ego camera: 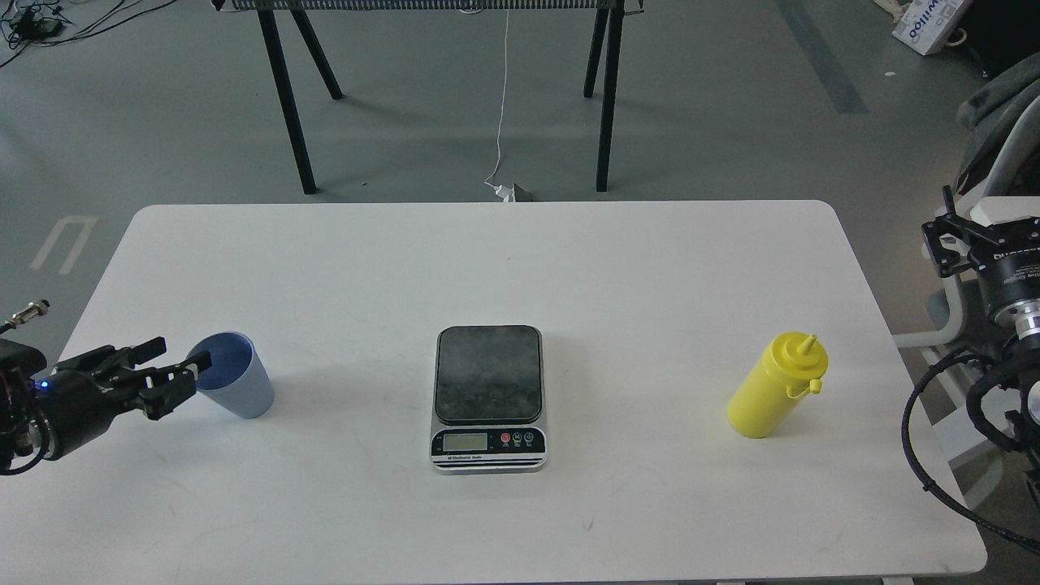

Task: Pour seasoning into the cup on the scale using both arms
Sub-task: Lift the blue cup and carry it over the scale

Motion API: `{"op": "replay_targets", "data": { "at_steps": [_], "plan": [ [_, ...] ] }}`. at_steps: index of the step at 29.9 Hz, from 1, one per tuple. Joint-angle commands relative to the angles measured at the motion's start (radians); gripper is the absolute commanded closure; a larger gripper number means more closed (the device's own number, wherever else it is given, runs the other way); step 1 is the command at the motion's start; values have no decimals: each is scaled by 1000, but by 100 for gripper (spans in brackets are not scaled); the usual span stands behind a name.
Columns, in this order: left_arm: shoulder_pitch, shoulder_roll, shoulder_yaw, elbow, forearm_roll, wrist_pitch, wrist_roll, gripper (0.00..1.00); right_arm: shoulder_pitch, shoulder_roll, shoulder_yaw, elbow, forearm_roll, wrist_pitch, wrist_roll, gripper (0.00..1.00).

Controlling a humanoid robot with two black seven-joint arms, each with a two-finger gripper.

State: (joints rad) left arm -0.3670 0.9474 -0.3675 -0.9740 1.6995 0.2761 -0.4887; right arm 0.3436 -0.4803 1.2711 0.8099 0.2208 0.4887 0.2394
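While a light blue cup (236, 387) stands at the left of a white surface (341, 276), the robot's left gripper (166, 375) reaches in from the left edge, its black fingers (172, 388) spread apart and pointing at the cup's rim. The upper fingertips lie just beside the near lip of the cup; whether they touch it cannot be told. The cup stands upright, mouth open, its blue inside showing.

At the centre of the surface sits the scale (488, 398), its dark grey platform bare, its silver front strip with display and small buttons turned toward the camera. Cup and scale are well apart.

Off to the right stands the seasoning (777, 397), a bright yellow squeeze bottle with pointed nozzle, its small cap hanging at one side. It stands upright, well apart from the scale and near the right edge of the surface.

Beyond that edge the right arm (1003, 272) is seen with its silver wrist ring and looping black cables. Its gripper (946, 236) shows only as a dark bracket-like end; the state of its fingers cannot be told. It is clear of the bottle.
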Motion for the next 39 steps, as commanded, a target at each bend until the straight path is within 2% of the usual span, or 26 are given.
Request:
{"op": "replay_targets", "data": {
  "at_steps": [1, 3, 6, 11, 13, 18, 22, 27, 30, 32, 34, 38, 39],
  "plan": [
    [-18, -24, 13, 34, 0, -9, 0, 37, 0, 0, -1, 0, 0, 0, 0, 1],
    [-21, -28, 27, 46, 0, -9, 0, 43, 0, 0, -1, 0, 0, 0, 0, 1],
    [-38, -29, 45, 47, 0, -9, 0, 60, 0, -1, 1, -1, -1, 0, 0, 1],
    [-50, -29, 58, 47, 0, -11, 0, 80, -1, 0, -1, -1, -1, 0, 0, 1],
    [-53, -29, 59, 47, 0, -11, 0, 92, -1, 0, -1, -1, -1, 0, 0, 1],
    [-92, -19, 61, 44, -1, -12, 0, 93, -3, 0, 1, -1, -1, 0, 0, 1],
    [-170, 16, 59, -12, -3, -29, 0, 93, -9, -7, 1, 0, -1, 0, 0, 1],
    [-373, 56, 58, -179, -8, -245, 0, 94, -20, -17, 2, 0, -1, 0, 0, 1],
    [-461, 45, 59, -232, 5, -314, 0, 94, -24, -32, 7, 0, -1, 0, 0, 1],
    [-501, 9, 61, -238, 47, -339, 0, 94, -26, -38, 8, -1, 0, 0, 0, 1],
    [-536, -79, 70, -235, 139, -386, 0, 94, -34, -46, 14, 0, 0, 0, 0, 1],
    [-538, -214, 87, -239, 241, -423, 1, 93, -47, -49, 31, 0, 0, 0, 0, 1],
    [-537, -235, 93, -239, 250, -425, 16, 93, -52, -50, 34, 0, 0, 0, 0, 1]
  ]
}}
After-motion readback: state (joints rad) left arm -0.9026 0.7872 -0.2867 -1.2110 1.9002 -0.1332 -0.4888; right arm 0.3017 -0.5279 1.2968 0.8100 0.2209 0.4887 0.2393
